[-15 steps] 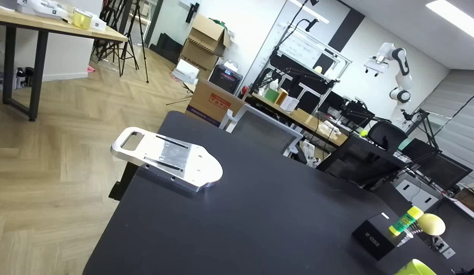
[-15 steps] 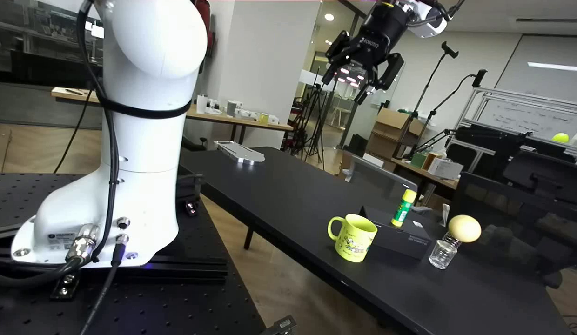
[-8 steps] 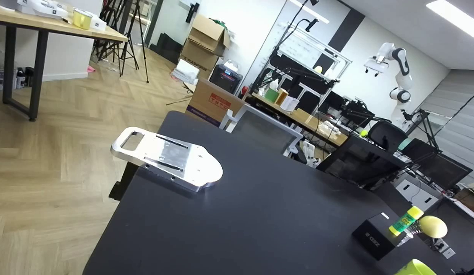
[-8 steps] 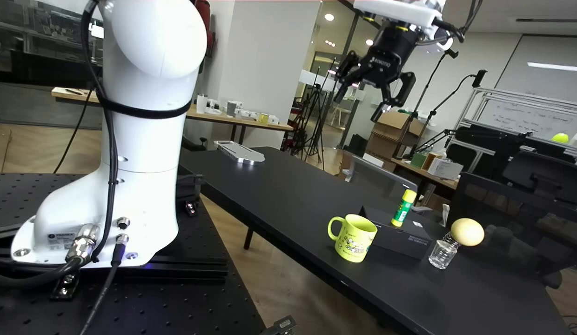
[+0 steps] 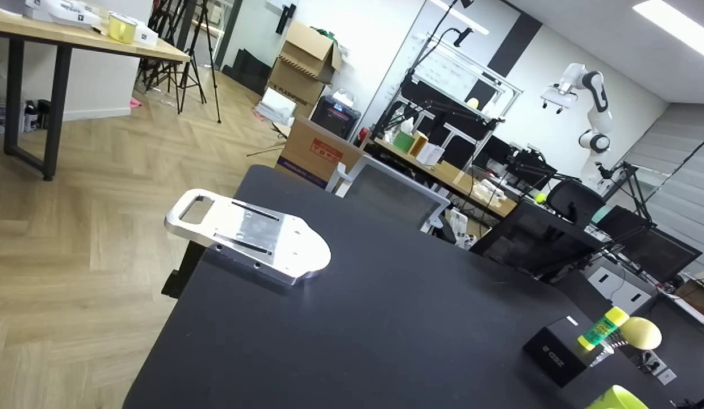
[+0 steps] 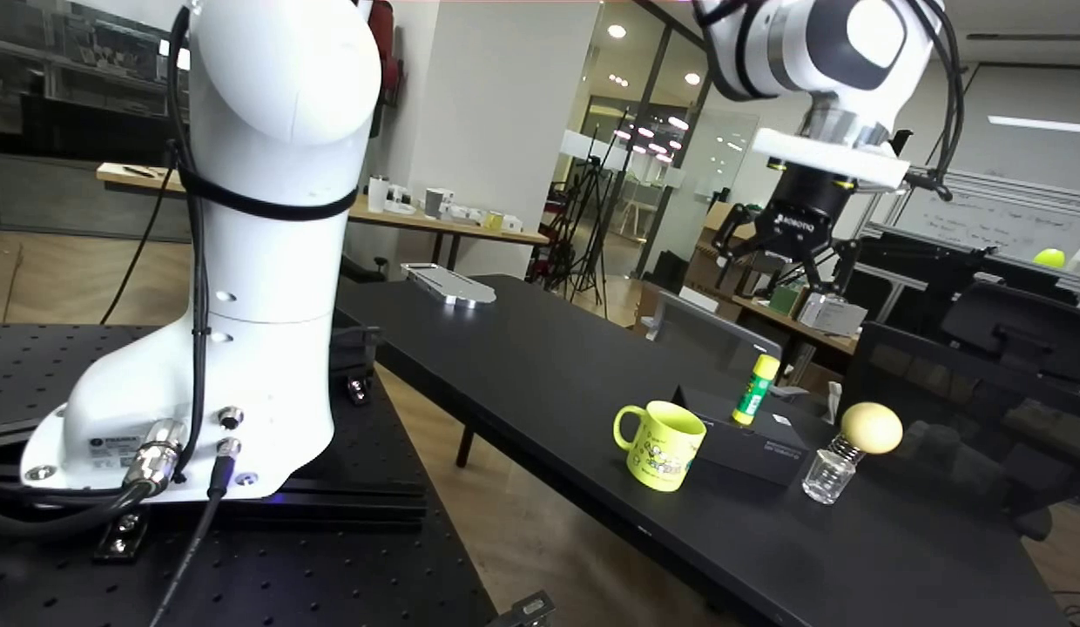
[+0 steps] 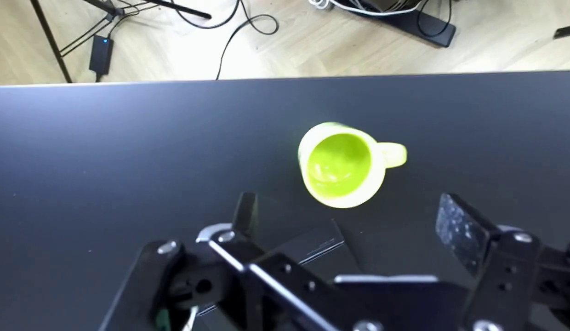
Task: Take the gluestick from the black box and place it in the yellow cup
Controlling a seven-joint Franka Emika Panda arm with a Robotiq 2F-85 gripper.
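The gluestick, green with a yellow cap, stands upright on the black box in both exterior views (image 5: 603,328) (image 6: 756,389). The low black box shows there too (image 5: 556,355) (image 6: 758,448); in the wrist view a corner of the box (image 7: 308,246) shows behind my gripper's fingers, and the gluestick is not clearly visible. The yellow-green cup (image 6: 664,448) stands upright beside the box, its handle plainly visible. It is cut off in an exterior view (image 5: 617,399) and looks empty in the wrist view (image 7: 340,163). My gripper (image 6: 771,283) is open and empty (image 7: 354,223), above the box and gluestick.
A clear jar (image 6: 827,475) with a spring and a pale yellow ball (image 6: 869,427) stands beside the box. A flat silver metal piece (image 5: 250,236) lies at the far end of the black table (image 5: 386,318). A mesh chair (image 6: 714,335) stands behind the table.
My gripper has moved right and down in an exterior view, from high over the table to above the box, staying open. The yellow ball sways slightly. The gluestick, box and cup have not moved.
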